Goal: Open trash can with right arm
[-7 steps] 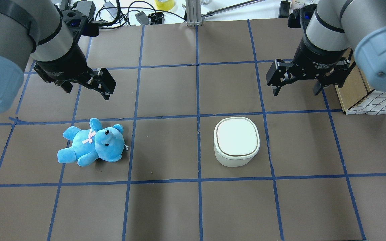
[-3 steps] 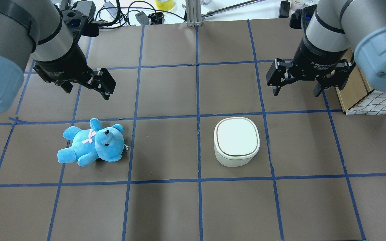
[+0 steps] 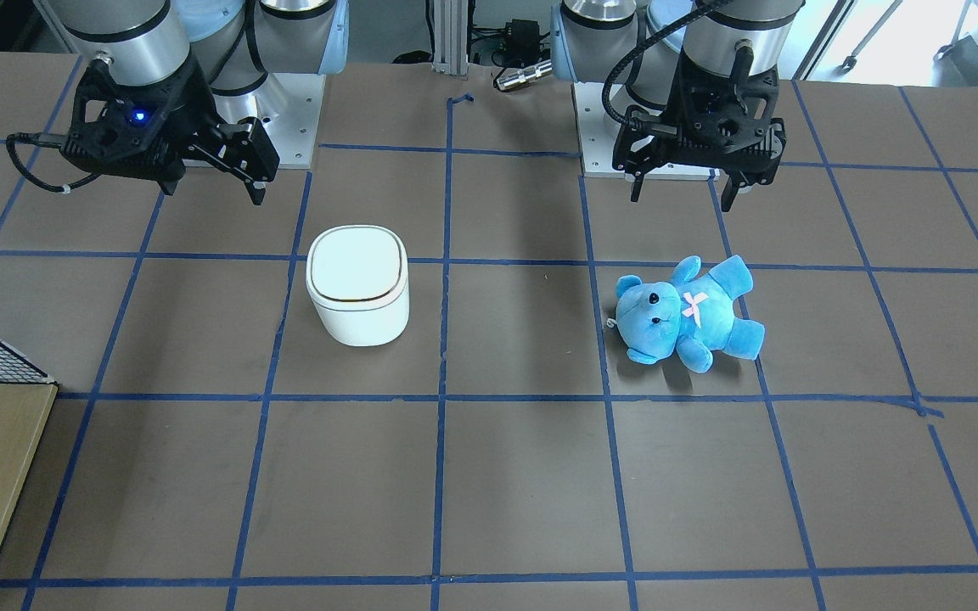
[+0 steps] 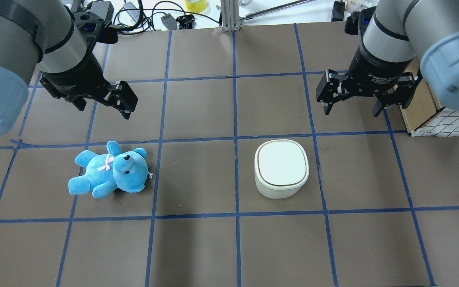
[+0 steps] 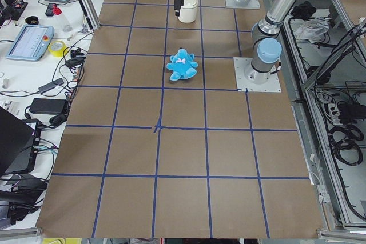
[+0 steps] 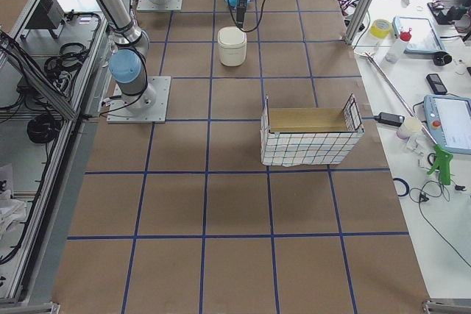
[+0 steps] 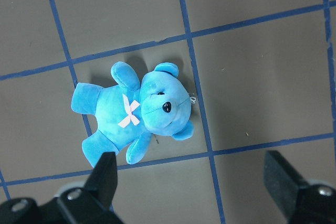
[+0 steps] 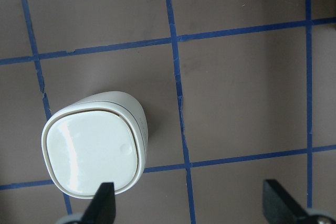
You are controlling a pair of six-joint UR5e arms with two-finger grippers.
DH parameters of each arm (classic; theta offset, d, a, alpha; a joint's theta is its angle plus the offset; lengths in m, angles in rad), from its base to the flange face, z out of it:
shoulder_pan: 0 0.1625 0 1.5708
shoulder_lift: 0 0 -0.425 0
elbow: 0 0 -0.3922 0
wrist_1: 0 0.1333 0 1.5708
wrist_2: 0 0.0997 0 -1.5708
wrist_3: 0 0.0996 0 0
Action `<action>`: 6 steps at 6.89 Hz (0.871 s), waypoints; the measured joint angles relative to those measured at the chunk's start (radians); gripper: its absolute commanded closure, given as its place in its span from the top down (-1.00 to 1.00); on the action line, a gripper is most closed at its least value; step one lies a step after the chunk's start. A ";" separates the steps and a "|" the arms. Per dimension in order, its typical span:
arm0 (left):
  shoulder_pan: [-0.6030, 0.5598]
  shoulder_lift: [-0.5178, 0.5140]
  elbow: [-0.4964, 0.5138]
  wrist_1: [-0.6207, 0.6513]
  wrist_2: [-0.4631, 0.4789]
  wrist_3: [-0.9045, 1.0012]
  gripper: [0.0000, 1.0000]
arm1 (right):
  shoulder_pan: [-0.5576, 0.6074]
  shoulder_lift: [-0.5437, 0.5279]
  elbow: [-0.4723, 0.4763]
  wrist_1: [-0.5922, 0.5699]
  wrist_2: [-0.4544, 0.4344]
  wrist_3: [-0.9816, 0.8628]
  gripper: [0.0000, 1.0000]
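Hovering wrist-down, right arm [image 4: 389, 40] apart from trash can [image 4: 277, 192] | jaws spread wide, empty | lid [image 4: 282, 161] closed

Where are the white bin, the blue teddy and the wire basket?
white bin [image 4: 281, 161], overhead view, middle of its closed lid.
blue teddy [image 3: 693, 307], front-facing view, on its chest.
wire basket [image 6: 309, 148], right-side view, on its near checked wall.

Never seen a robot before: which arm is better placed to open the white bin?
The right. The right gripper, open, hangs near the closed bin. The left gripper hangs over by the teddy bear, farther off.
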 measured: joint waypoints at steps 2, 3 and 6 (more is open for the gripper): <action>0.000 0.000 0.000 0.000 0.000 0.000 1.00 | 0.002 0.000 0.003 -0.005 0.003 0.001 -0.42; 0.000 0.000 0.000 0.000 0.000 0.000 1.00 | 0.003 0.000 0.005 -0.004 0.007 0.001 -0.79; 0.000 0.000 0.000 0.000 0.000 0.000 1.00 | 0.007 -0.001 0.017 0.009 0.014 0.000 -1.00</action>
